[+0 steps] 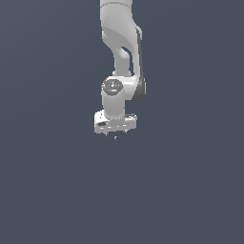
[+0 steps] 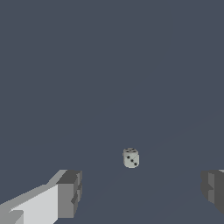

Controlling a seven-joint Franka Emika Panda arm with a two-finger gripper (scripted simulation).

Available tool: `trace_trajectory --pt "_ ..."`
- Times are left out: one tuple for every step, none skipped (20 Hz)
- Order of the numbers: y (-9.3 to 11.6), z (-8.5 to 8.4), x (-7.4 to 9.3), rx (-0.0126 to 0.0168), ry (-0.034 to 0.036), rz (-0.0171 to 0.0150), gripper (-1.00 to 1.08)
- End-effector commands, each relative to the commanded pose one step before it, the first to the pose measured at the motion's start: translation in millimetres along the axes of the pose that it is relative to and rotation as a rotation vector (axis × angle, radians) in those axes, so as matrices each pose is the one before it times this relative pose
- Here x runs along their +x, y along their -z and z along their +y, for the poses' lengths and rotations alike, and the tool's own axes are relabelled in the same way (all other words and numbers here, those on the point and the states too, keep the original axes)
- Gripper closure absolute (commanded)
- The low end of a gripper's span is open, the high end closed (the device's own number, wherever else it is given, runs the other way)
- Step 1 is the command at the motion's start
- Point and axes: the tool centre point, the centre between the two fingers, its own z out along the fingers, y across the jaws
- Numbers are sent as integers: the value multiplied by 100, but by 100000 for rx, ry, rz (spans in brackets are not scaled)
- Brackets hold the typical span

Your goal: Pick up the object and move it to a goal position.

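Note:
The object is a small pale grey die with dark pips (image 2: 131, 158), lying on the flat dark grey floor. In the exterior view it is only a tiny speck (image 1: 116, 138) just below the white hand. My gripper (image 1: 116, 132) hangs above it, pointing down. In the wrist view the gripper (image 2: 142, 190) is open, with one grey finger (image 2: 70, 192) on one side and the other finger (image 2: 213, 188) far apart on the other side. The die lies between the lines of the two fingers but beyond their tips, not touching either. Nothing is held.
The white arm (image 1: 121, 52) comes down from the top of the exterior view. The floor (image 1: 47, 190) is a plain dark grey surface with no other objects and no goal marker showing.

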Motion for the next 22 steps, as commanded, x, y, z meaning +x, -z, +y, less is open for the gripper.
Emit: trace_trajectory --pt "-666 85 -330 -133 1526 433 -92" --pt "-176 19 -96 -28 375 79 -92" --pt "-137 17 -76 -21 286 60 -92" --pt "-97 10 -54 -15 208 44 -92" --pt "-58 5 -33 -9 126 27 -92" --pt "-25 25 -16 0 0 0 -92" --pt "86 -33 37 36 -243 -143 -92" --pt "-31 1 -1 0 0 0 -92" --pt "-92 2 -4 0 0 0 -92" --pt "-153 4 -7 0 0 0 -92" --pt "-213 5 -9 0 0 0 -92" --pt "-273 7 -13 0 0 0 -92" --pt "-315 -25 -9 -7 61 31 -92" --pt "-391 10 -19 0 0 0 -92" --pt "-435 -13 -17 -5 43 22 -92" --pt "-503 12 -24 0 0 0 -92" --pt "-522 -19 -17 -7 61 31 -92" --pt "-488 14 -17 0 0 0 -92" --pt "-411 -10 -4 -5 43 22 -92" --pt "-360 13 -1 0 0 0 -92" --pt "-280 -21 14 -9 61 32 -92" --pt "-238 12 12 0 0 0 -92"
